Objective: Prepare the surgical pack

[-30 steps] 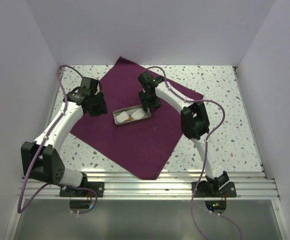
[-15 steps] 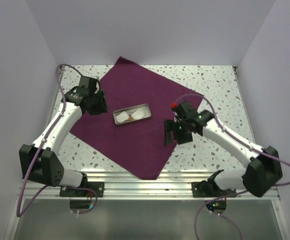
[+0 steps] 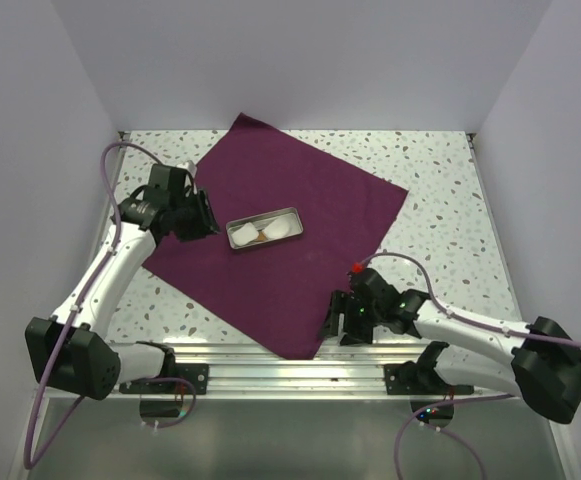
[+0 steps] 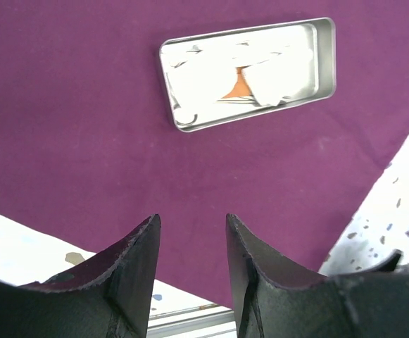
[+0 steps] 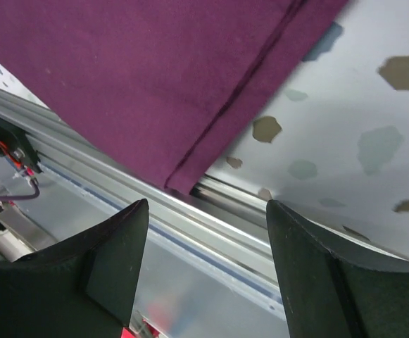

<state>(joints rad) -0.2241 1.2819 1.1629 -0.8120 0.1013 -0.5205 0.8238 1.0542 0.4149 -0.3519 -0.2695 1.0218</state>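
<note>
The surgical pack (image 3: 300, 270) is a deep purple sheet spread flat as a diamond on the speckled table. At its middle stands a small metal tray (image 3: 229, 236) holding white gauze and something orange. My left gripper (image 3: 202, 222) hovers over the sheet's left corner, open and empty. In the left wrist view its fingertips (image 4: 190, 218) point across the sheet (image 4: 120, 105) toward the tray (image 4: 327, 56). My right gripper (image 3: 338, 325) hangs low beside the sheet's near corner, open. In the right wrist view that hemmed corner (image 5: 183, 184) lies just beyond the open gripper (image 5: 206, 203), untouched.
An aluminium rail (image 3: 300, 375) runs along the table's near edge, and the sheet's near corner overhangs it (image 5: 225, 218). Pale walls enclose the table on three sides. Bare speckled tabletop (image 3: 440, 200) lies to the right of the sheet.
My right arm has swung from the tray at the middle down to the sheet's near corner, its jaws now wider. The left arm has drawn back slightly to the left.
</note>
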